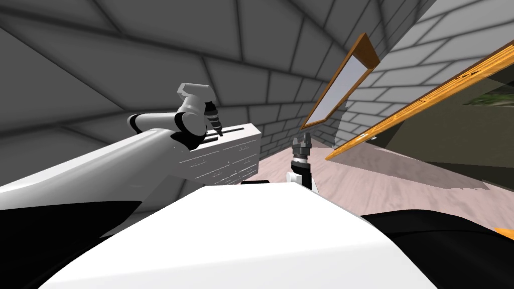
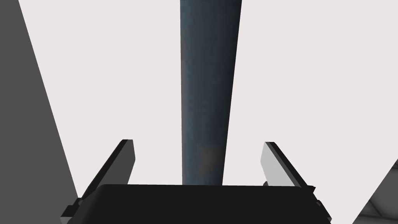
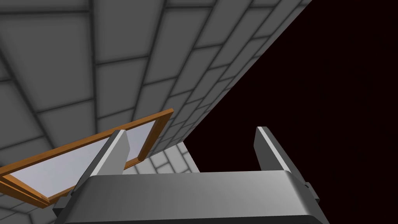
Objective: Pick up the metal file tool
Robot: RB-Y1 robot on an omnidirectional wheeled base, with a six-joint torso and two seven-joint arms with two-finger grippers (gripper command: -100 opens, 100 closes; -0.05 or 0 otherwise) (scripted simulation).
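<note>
While reaching over white dresser [image 1: 236, 155], holds left tool [image 2: 198, 143] over dark file [image 2: 208, 77], fingers [image 2: 272, 163] apart on either side, touching neither edge. Finds file flat on dresser top, running straight out from between those fingers. Holds right tool [image 3: 191, 130] raised beside dresser, well apart from file, fingers apart, gripping nothing.

White, box-shaped cabinet [image 1: 228, 160] with rows of drawer fronts, standing on the pale, pinkish wood-grain floor [image 1: 381, 185] at about 11 o'clock of the robot. Its flat, off-white top [image 2: 311, 77] carries a long, slim, dark blue-grey file [image 2: 208, 97]. The file lies flat, running from 8 o'clock to 2 o'clock in the head view.
</note>
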